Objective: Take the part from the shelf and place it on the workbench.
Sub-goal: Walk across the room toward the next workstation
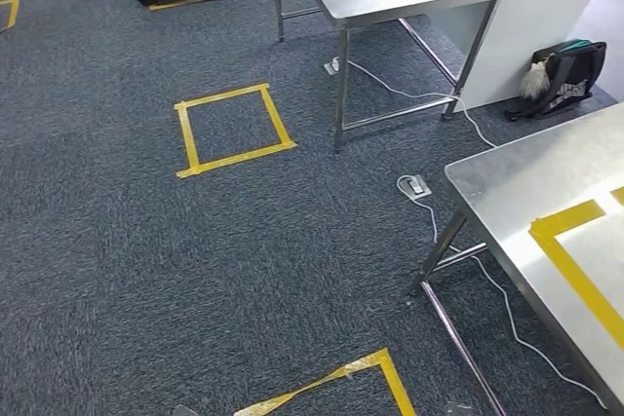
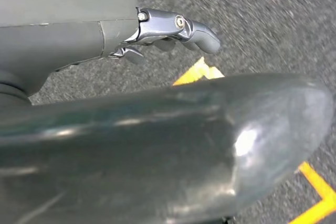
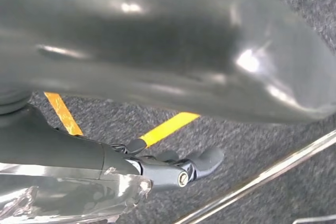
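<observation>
Right robot hand empty; desk lies ahead-right.
Head view: steel desk [image 1: 515,192] is nearer the right arm. Left wrist view: left robot hand [image 2: 166,30] hangs loosely spread, holding nothing. Right wrist view: clear film [image 3: 71,200] lies on right robot hand's own shell; hand holds nothing.

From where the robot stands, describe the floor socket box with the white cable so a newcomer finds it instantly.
Start at the steel table at the right edge of the head view, the one with yellow tape on top. Just off its far left corner, on the grey carpet, lies a small pale socket box with a white cable running back under that table. A second box sits farther off, by a leg of the other table.
</observation>
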Robot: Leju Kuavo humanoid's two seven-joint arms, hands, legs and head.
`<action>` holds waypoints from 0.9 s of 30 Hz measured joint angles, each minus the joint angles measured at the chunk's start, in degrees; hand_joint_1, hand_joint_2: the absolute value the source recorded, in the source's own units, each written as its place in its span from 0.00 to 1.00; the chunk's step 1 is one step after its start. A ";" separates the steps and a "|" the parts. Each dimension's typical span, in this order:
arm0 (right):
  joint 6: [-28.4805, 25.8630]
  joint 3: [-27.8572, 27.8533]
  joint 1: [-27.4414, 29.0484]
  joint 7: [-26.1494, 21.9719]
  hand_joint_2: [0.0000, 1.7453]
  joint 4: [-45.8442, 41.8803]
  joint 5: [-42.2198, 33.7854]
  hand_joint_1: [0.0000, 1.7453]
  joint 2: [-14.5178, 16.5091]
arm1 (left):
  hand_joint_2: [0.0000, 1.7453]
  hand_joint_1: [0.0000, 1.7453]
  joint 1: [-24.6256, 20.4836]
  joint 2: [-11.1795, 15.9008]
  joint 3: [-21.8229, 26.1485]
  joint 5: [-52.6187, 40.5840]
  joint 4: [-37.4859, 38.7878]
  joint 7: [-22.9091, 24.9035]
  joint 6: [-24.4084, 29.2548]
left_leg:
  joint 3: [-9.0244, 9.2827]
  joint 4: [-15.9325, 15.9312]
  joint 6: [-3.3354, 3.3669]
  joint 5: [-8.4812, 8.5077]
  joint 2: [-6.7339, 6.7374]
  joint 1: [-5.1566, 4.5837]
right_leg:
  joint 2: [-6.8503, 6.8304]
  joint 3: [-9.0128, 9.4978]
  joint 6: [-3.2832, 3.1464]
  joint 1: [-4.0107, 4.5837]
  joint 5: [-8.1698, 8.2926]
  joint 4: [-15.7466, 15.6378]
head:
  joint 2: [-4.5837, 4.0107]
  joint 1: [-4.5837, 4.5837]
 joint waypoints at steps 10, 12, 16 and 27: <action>-0.55 -0.25 0.28 -0.10 0.00 0.58 0.46 0.00 -0.86 | 0.00 0.00 0.18 -0.55 -0.34 -1.61 0.12 0.04 1.36 | 0.13 -0.21 2.09 0.25 -7.28 -0.07 | 7.06 -7.04 0.77 -0.23 -4.65 13.99 | 0.00 0.84; -0.61 -0.37 0.25 -0.08 0.00 0.61 0.56 0.00 -1.07 | 0.00 0.00 0.15 -0.87 -0.44 -1.67 0.13 0.05 2.03 | 0.25 -0.09 1.93 0.24 -8.91 -0.11 | 9.48 -3.96 0.44 -0.40 -0.40 6.27 | 0.00 0.84; -0.63 -0.63 0.12 0.00 0.00 0.71 0.78 0.00 -1.50 | 0.00 0.00 0.14 -2.13 -0.47 -1.66 0.13 0.10 3.69 | -0.28 -0.21 0.63 0.67 -11.57 0.13 | 11.17 -1.53 -0.45 -0.37 1.35 0.82 | 0.00 0.75; -0.93 -1.10 0.13 0.00 0.00 0.75 2.69 0.00 -2.33 | 0.00 0.00 0.10 -3.10 -0.43 -2.11 0.20 0.08 4.02 | -2.94 6.32 -1.51 -1.61 -1.15 0.79 | 1.88 -0.56 -1.29 -0.33 1.79 -0.51 | 0.00 0.32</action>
